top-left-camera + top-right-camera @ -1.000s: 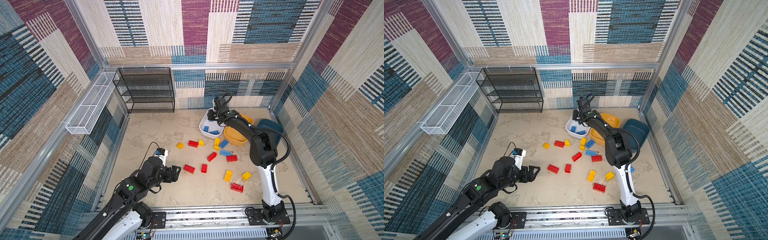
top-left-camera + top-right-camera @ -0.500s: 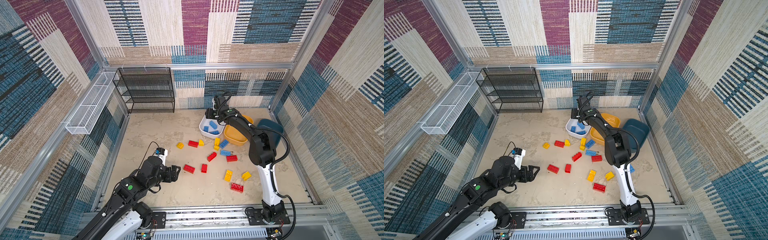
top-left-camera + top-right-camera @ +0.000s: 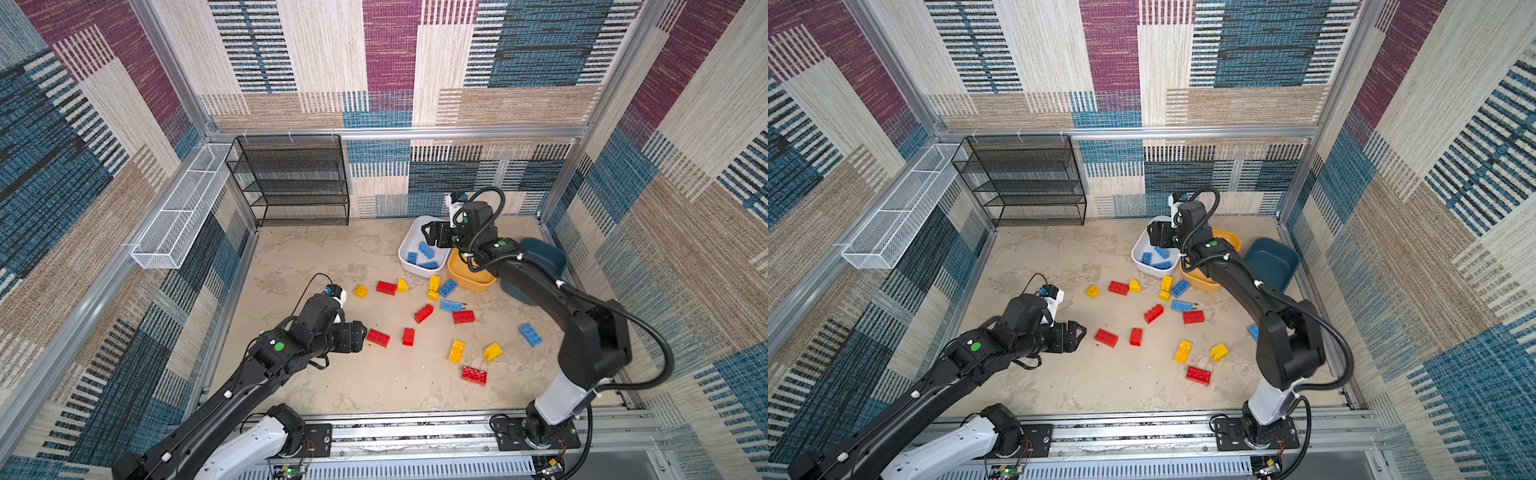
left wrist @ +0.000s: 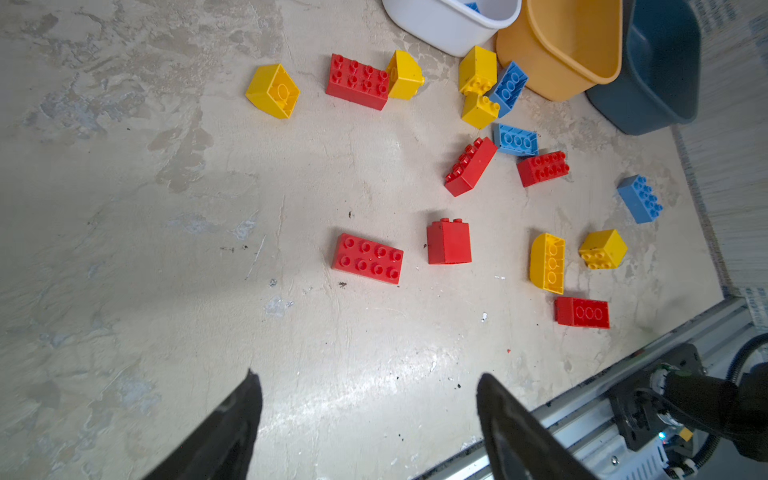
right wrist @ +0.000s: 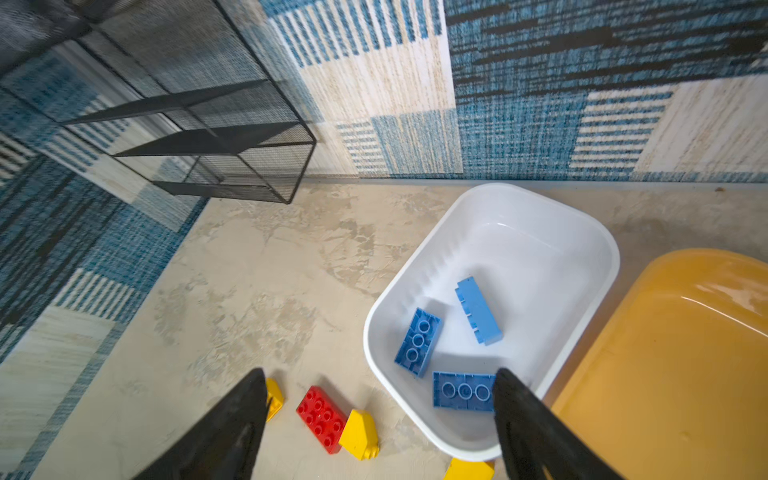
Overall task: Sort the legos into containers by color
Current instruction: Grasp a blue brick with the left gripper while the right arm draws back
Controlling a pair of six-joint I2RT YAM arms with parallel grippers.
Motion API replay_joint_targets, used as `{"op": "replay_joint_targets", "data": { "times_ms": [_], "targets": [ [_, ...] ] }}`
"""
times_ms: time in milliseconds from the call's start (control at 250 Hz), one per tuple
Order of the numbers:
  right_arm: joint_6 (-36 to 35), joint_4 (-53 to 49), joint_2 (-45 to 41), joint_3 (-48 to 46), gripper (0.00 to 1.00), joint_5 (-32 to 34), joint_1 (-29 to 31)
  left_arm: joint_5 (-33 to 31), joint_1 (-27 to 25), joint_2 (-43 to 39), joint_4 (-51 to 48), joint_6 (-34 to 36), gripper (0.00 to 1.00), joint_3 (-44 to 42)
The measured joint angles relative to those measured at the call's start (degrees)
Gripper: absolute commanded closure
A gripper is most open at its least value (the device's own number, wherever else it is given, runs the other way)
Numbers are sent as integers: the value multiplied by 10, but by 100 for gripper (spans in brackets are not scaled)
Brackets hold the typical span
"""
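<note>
right gripper (image 5: 378, 374): jaws wide, empty, over white tub (image 5: 540, 249) rim
left gripper (image 4: 365, 376): jaws apart, empty, aimed at red lego (image 4: 368, 257), not touching
white tub: back right of surface, 3 blue legos (image 5: 417, 343) inside
loose: 15 legos (image 3: 457, 351) mid-surface
yellow tub (image 4: 582, 50), teal tub (image 4: 660, 62): look empty
risk: right jaw clips rim on exit, shoves tub
risk: blue lego (image 4: 509, 89) touches 2 yellows (image 4: 478, 68); a grab may drag them

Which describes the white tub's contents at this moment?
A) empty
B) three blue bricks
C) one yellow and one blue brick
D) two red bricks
B: the right wrist view shows three blue bricks lying inside the white tub, with no other color among them.
</note>
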Motion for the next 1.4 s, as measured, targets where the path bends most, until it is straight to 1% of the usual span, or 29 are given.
{"op": "replay_joint_targets", "data": {
  "times_ms": [132,284,496,616,688,792,940,1120,1240,1320,1400],
  "targets": [
    [1,38,-121,-112,6,-9,0,2,-2,53,15,16,19,24],
    [14,52,-220,-194,5,-22,0,13,-5,108,37,22,20,51],
    [23,35,-324,-247,4,-30,0,19,-28,204,80,24,25,87],
    [28,17,-382,-269,4,-17,0,30,-47,282,106,24,27,114],
    [29,9,-410,-283,4,-5,0,31,-61,335,115,24,28,146],
    [30,-7,-432,-298,4,7,0,30,-85,404,118,27,27,208],
    [30,-22,-450,-304,4,7,0,24,-116,499,116,41,24,314],
    [30,-25,-467,-304,4,6,0,-4,-145,614,99,46,22,438],
    [32,-25,-480,-304,5,3,0,-26,-158,687,79,46,23,520],
    [32,-25,-489,-304,6,0,0,-32,-161,725,68,46,23,559],
    [32,-25,-495,-304,5,0,0,-44,-160,754,56,45,20,591]
  ]
}}
